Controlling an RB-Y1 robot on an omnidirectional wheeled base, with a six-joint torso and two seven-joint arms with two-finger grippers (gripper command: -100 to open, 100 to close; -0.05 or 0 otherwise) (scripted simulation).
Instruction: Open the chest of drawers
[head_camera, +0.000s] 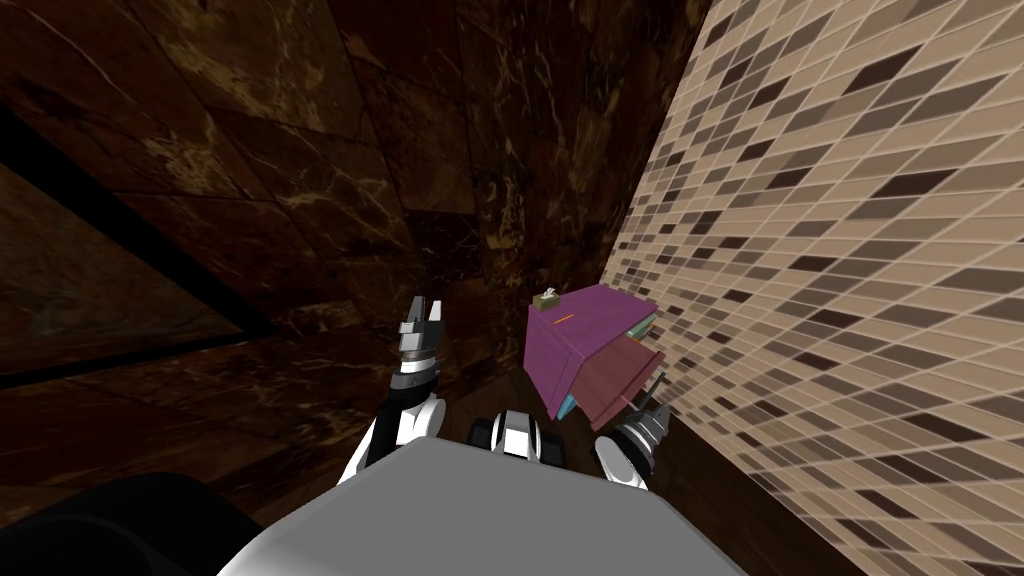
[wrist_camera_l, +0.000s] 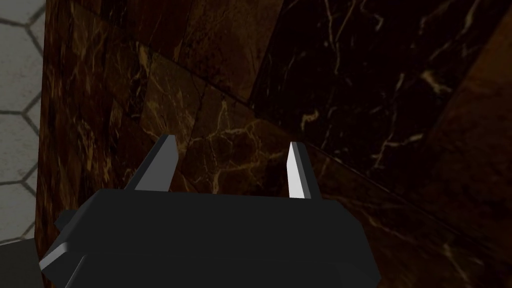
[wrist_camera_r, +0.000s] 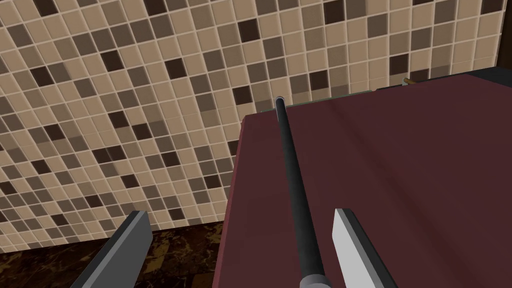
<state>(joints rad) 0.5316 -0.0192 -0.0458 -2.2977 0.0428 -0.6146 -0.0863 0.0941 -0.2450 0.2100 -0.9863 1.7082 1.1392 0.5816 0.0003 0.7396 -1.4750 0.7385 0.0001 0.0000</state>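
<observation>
The chest of drawers (head_camera: 570, 345) is purple and stands against the mosaic wall. One drawer with a maroon front (head_camera: 618, 385) sticks out from its body. In the right wrist view that maroon drawer front (wrist_camera_r: 400, 190) carries a long dark bar handle (wrist_camera_r: 294, 190). My right gripper (wrist_camera_r: 240, 212) is open, and the handle runs between its fingers, closer to one blade (wrist_camera_r: 352, 245) without touching it. In the head view the right gripper (head_camera: 650, 420) sits just below the drawer front. My left gripper (head_camera: 422, 320) hangs open left of the chest, nothing in it.
A small tissue box (head_camera: 546, 299) and a thin orange item (head_camera: 563, 319) lie on the chest's top. The beige and brown mosaic wall (head_camera: 850, 250) runs close along my right. A dark marbled wall (head_camera: 300, 400) spreads to the left.
</observation>
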